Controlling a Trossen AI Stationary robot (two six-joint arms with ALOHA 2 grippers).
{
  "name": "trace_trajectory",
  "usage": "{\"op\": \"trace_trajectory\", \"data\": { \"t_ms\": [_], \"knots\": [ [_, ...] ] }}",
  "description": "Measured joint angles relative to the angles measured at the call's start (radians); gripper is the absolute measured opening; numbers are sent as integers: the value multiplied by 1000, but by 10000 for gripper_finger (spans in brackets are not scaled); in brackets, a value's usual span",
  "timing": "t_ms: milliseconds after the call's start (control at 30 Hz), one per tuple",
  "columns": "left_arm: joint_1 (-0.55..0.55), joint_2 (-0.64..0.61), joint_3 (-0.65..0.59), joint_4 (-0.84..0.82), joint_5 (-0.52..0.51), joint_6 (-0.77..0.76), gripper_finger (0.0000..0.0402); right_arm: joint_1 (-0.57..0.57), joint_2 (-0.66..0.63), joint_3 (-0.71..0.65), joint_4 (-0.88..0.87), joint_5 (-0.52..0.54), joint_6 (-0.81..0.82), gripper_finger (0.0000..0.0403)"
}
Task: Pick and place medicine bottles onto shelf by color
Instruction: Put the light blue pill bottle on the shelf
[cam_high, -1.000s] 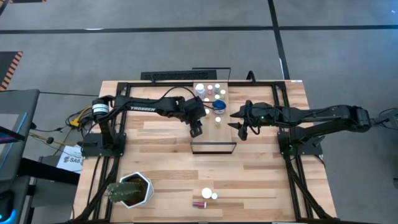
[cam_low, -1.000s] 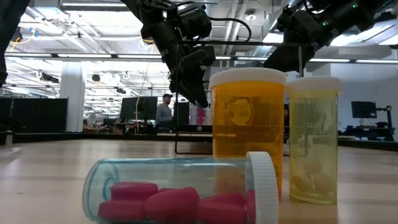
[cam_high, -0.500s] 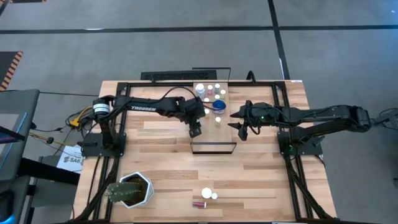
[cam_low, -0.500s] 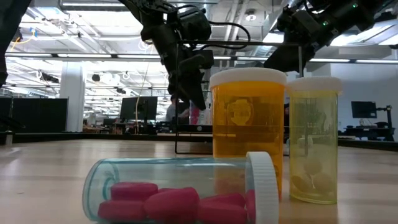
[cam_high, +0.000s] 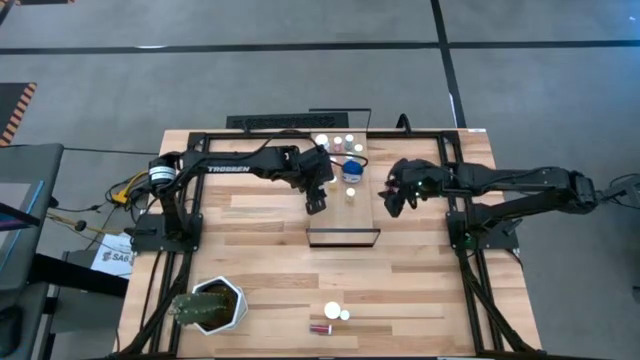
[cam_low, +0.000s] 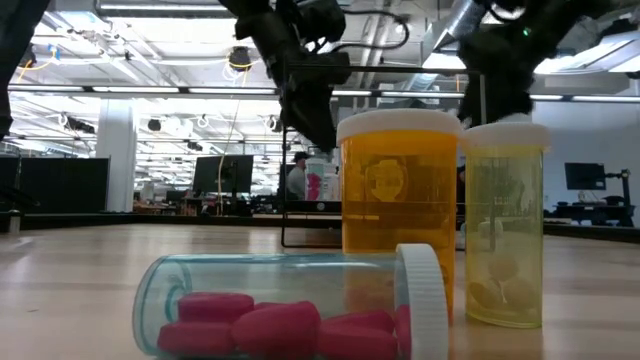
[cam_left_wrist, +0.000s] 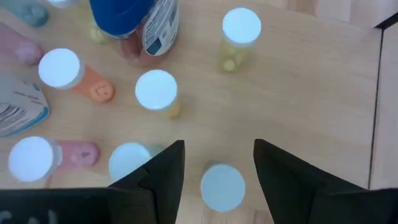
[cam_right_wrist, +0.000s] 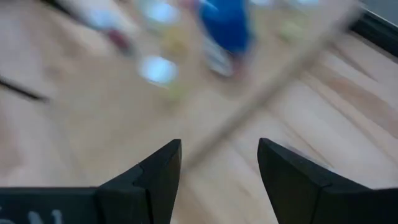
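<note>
L gripper (cam_left_wrist: 217, 163) spread, empty, above long light-wood shelf (cam_high: 342, 222); small upright white-capped bottle (cam_left_wrist: 222, 187) sits betw. fingertips. R gripper (cam_right_wrist: 217, 165) spread, empty, farther.

The left gripper (cam_high: 318, 203) hung raised above the table's middle, fingers (cam_left_wrist: 165, 171) spread apart. The right gripper (cam_high: 394, 203) hovered opposite, also spread, its arm stretched inward.
</note>
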Motion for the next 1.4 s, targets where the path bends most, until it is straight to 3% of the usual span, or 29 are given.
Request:
{"op": "trace_trajectory", "data": {
  "t_ms": [133, 333, 433, 600, 933, 1000, 1133, 1400],
  "knots": [
    [-10, 0, 44, -54, 83, 42, 178, -21, 0, 0, -166, 107, 52, 233],
    [-33, -12, 98, -125, 272, 115, 178, -47, 0, -12, -181, 126, -230, 233],
    [-49, -33, 118, -170, 292, 123, 178, -84, 9, -24, -164, 126, -241, 233],
    [-71, -110, 122, -228, 244, 106, 178, -192, 71, -26, -163, 126, 209, 233],
    [-75, -321, 121, -501, -30, 28, 178, -226, 288, -27, -89, 165, 462, 233],
    [-75, -371, 121, -548, -83, 10, 178, -225, 316, -27, -86, 163, 394, 233],
    [-74, -461, 121, -580, -149, -11, 178, -218, 352, -27, -90, 129, 13, 233],
    [-75, -561, 121, -579, -238, -90, 178, -244, 361, -27, -78, 27, -470, 233]
  ]
}}
